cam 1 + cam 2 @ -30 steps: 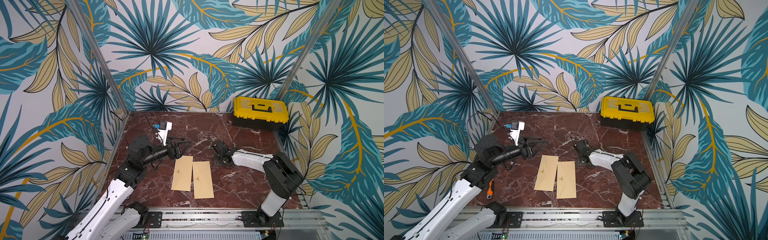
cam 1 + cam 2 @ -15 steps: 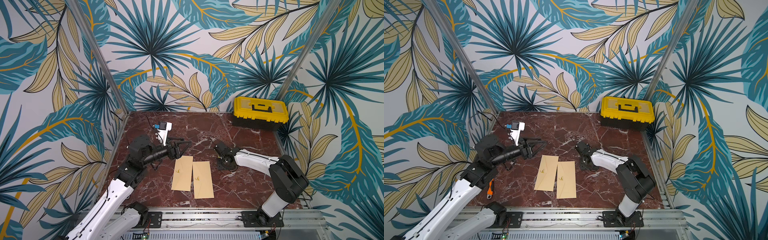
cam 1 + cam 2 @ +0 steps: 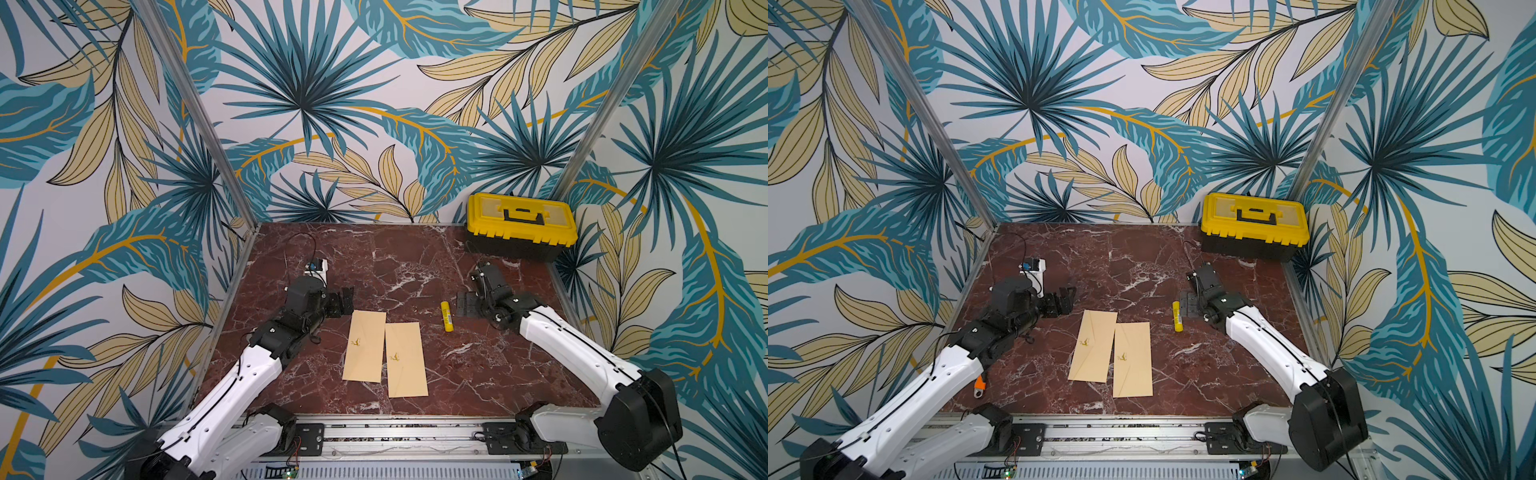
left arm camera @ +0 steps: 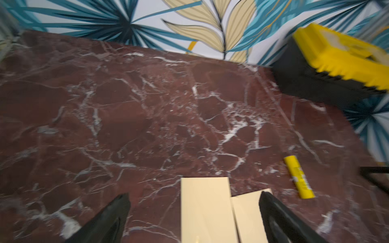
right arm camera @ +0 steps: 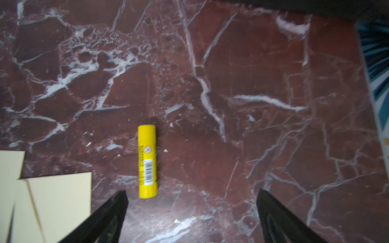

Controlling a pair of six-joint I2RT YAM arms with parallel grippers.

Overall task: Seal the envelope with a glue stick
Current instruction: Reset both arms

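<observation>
Glue stick [image 5: 147, 161] lying flat on marble table [image 3: 395, 257], just right of right envelope [image 3: 406, 359], not touching. Right gripper [image 5: 191, 195] just beside stick, jaws spread wide, nothing in them. Left gripper [image 4: 192, 197] near far corner of left envelope [image 3: 365, 347], jaws spread wide too, empty.

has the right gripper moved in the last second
Yes. The right gripper has pulled back from the envelopes toward the right edge of the table, open, leaving the glue stick lying uncovered between them.
</observation>
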